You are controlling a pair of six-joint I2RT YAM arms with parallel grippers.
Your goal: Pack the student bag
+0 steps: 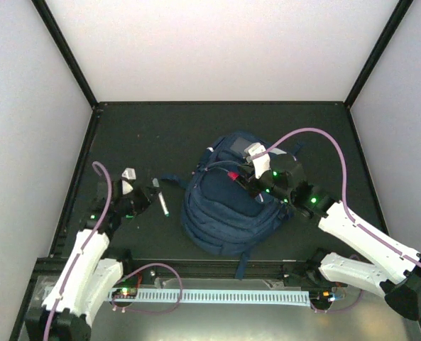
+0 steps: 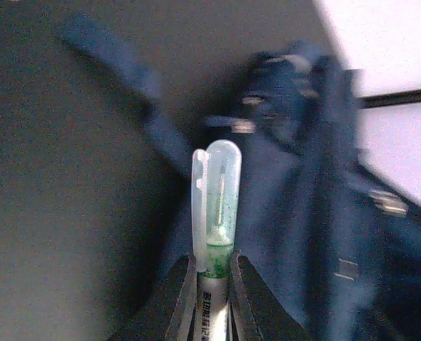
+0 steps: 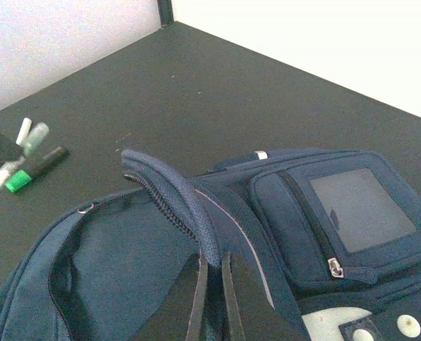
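Note:
The student bag, navy blue, lies at the middle of the dark table. It also shows in the right wrist view and, blurred, in the left wrist view. My right gripper is shut on the bag's zipper edge and holds it raised, so the main compartment gapes; it sits over the bag's top. My left gripper is shut on a white marker with a clear cap and green tip, left of the bag.
A black marker with a green end lies on the table beneath my left gripper. A loose bag strap trails left. White walls and black frame posts enclose the table; a white cable tray runs along the near edge.

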